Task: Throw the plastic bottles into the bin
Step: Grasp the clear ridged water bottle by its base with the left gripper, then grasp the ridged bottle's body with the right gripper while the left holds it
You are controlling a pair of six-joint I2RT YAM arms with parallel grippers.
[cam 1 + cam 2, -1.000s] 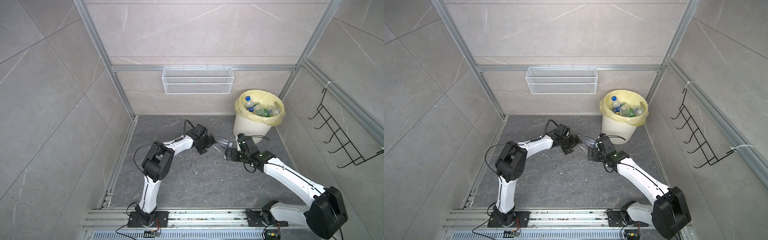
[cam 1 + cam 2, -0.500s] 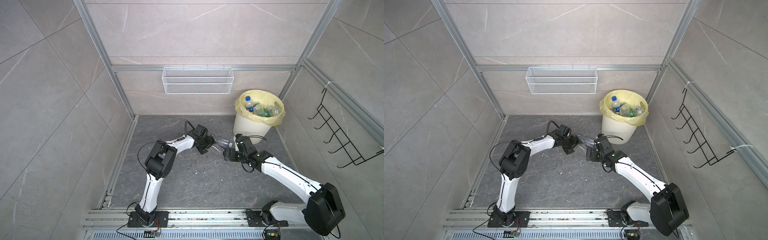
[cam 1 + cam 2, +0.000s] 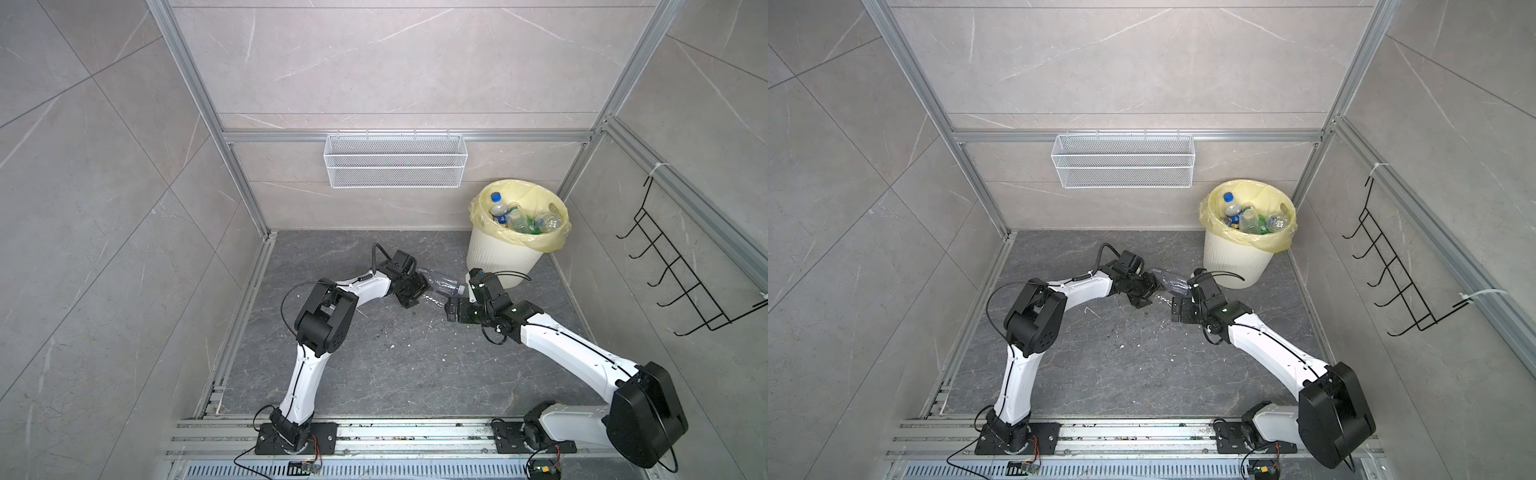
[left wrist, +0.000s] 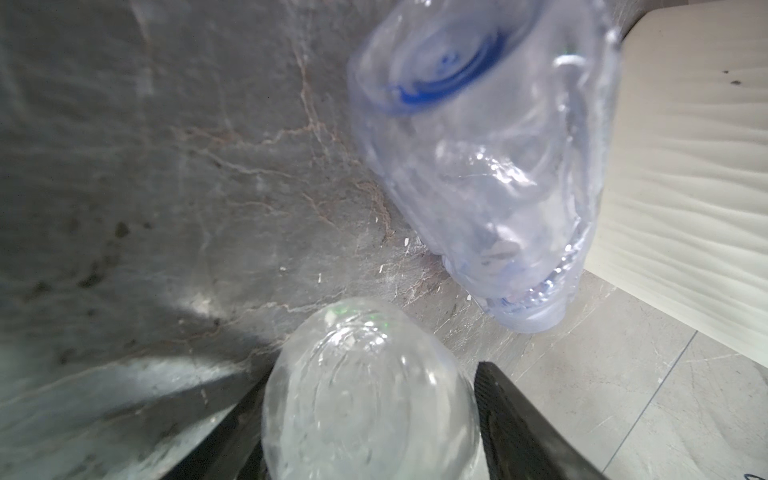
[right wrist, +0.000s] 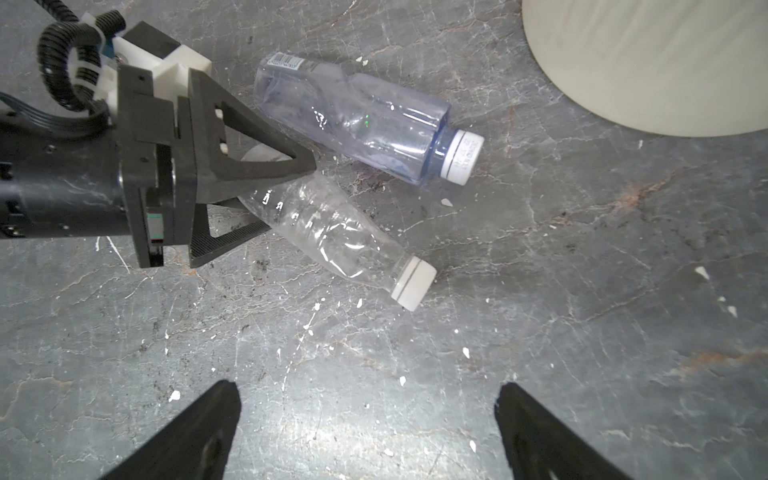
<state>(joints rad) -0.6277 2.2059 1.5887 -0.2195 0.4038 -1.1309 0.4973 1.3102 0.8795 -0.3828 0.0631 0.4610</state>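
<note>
Two plastic bottles lie on their sides on the dark grey marbled desk (image 5: 582,332), near each other between the two arms and just in front of the bin (image 3: 494,257). The blue-tinted bottle (image 5: 365,124), squarish in body with a white cap, carries a barcode sticker near its base. Small dark print runs around the cap, too fine to read. The clear bottle (image 5: 328,232) beside it is dented and unlabelled, its white cap pointing away from the left gripper (image 5: 286,197). That gripper's black jaws straddle the clear bottle's base end, one on each side; whether they press the plastic or stand just off it cannot be told. The right gripper (image 5: 365,385) hovers near the caps with its jaws wide and nothing between them. In both top views the bin, a cream-white ribbed bucket lined with a pale yellow bag (image 3: 552,245), stands in the far right corner and holds several bottles. A blue-capped bottle (image 3: 496,199) with a blue label stands out among clear and greenish ones; the label's wording is too small to read. A white wire basket (image 3: 395,166) hangs on the back wall, and a black wire rack (image 3: 681,282) on the right wall.
</note>
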